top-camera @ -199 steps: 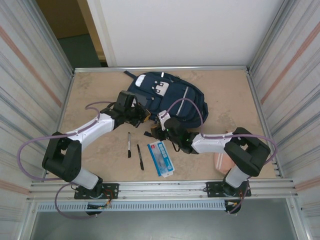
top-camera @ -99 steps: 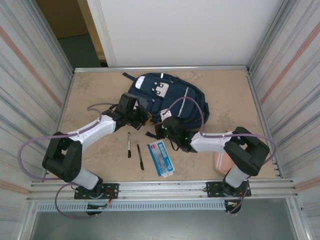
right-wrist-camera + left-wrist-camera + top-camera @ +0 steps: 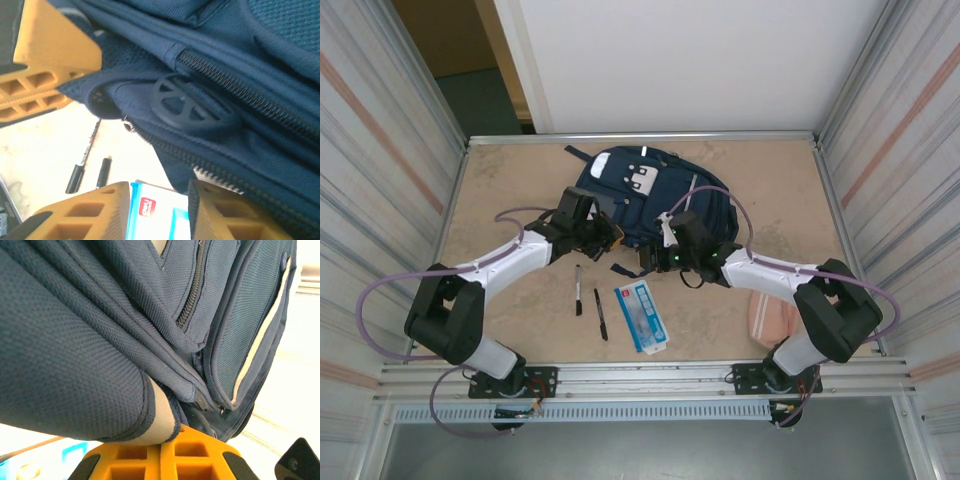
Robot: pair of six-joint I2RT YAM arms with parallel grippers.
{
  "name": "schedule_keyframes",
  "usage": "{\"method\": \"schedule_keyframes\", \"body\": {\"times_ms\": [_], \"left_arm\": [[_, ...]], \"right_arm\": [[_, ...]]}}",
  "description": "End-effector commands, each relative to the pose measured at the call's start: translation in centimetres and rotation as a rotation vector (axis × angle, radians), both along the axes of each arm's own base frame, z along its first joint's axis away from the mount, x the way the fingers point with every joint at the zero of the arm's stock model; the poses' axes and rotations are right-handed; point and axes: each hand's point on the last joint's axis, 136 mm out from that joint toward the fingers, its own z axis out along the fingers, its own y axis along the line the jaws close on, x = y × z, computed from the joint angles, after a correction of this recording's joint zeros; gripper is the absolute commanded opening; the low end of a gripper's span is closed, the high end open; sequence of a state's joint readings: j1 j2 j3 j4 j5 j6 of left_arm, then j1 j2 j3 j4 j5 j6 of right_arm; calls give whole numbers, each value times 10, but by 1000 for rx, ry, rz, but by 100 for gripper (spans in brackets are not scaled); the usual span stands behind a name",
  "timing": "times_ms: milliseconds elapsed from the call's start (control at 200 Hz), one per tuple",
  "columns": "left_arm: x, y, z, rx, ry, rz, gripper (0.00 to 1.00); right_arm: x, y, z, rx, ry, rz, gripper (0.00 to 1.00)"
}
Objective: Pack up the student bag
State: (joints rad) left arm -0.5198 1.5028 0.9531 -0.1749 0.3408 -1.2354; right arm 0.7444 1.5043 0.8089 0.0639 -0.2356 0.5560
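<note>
Stretching between ribbed metal walls, the tan table (image 3: 520, 190) carries everything else. The navy student bag (image 3: 650, 190) lies flat at its far middle, white patches facing up, its near edge toward both arms.

The left gripper (image 3: 610, 235) sits at the bag's near left edge. In the left wrist view, folds of navy mesh fabric (image 3: 75, 340) run down into its orange fingers (image 3: 165, 460), which are pressed together on a fold of the bag.

The right gripper (image 3: 650, 262) is at the bag's near edge, just beside the left one. In the right wrist view its orange fingers (image 3: 90, 210) stand spread with nothing between them, hovering by a zip line.

A pink pouch (image 3: 770, 318) lies near the right arm's base, well apart from the bag. A blue-and-white packet (image 3: 642, 316) lies on the table in front of the bag. Two black pens (image 3: 578, 289) lie side by side to the left of the packet, apart from it. A round black plastic tab (image 3: 190, 105) rests on the bag's fabric beside the zip.
</note>
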Motion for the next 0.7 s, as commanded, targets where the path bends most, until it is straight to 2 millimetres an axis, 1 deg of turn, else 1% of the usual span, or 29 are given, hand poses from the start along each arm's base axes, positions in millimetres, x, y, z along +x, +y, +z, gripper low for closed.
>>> {"method": "schedule_keyframes", "body": {"times_ms": [0, 50, 115, 155, 190, 261, 331, 401, 476, 566, 631, 697], "left_arm": [[-3, -12, 29, -87, -67, -28, 0], [-6, -14, 32, -95, -70, -35, 0], [-8, -14, 36, -95, -80, -34, 0], [-11, -14, 37, -95, -80, -32, 0], [-12, -14, 38, -96, -78, -28, 0], [-15, -15, 36, -104, -59, -30, 0], [-17, -17, 35, -114, -48, -40, 0], [-19, -19, 35, -131, -42, -43, 0], [-22, -21, 36, -138, -41, -44, 0], [-22, -23, 37, -138, -47, -58, 0], [-22, -23, 37, -142, -41, -53, 0], [-22, -22, 37, -144, -41, -45, 0]], "right_arm": [[-6, 8, 13, -111, -138, 5, 40], [-6, 13, 13, -119, -195, -26, 42], [5, 13, 15, -118, -227, -127, 44], [13, 8, 15, -137, -221, -210, 46], [20, -1, 16, -172, -222, -303, 47], [27, -13, 20, -210, -240, -432, 49], [31, -15, 19, -215, -258, -483, 50], [39, -10, 17, -216, -238, -496, 49], [44, -4, 18, -252, -228, -507, 47], [44, 1, 20, -267, -247, -516, 42], [42, 3, 19, -250, -236, -523, 33], [39, -1, 19, -254, -212, -533, 25]]}}
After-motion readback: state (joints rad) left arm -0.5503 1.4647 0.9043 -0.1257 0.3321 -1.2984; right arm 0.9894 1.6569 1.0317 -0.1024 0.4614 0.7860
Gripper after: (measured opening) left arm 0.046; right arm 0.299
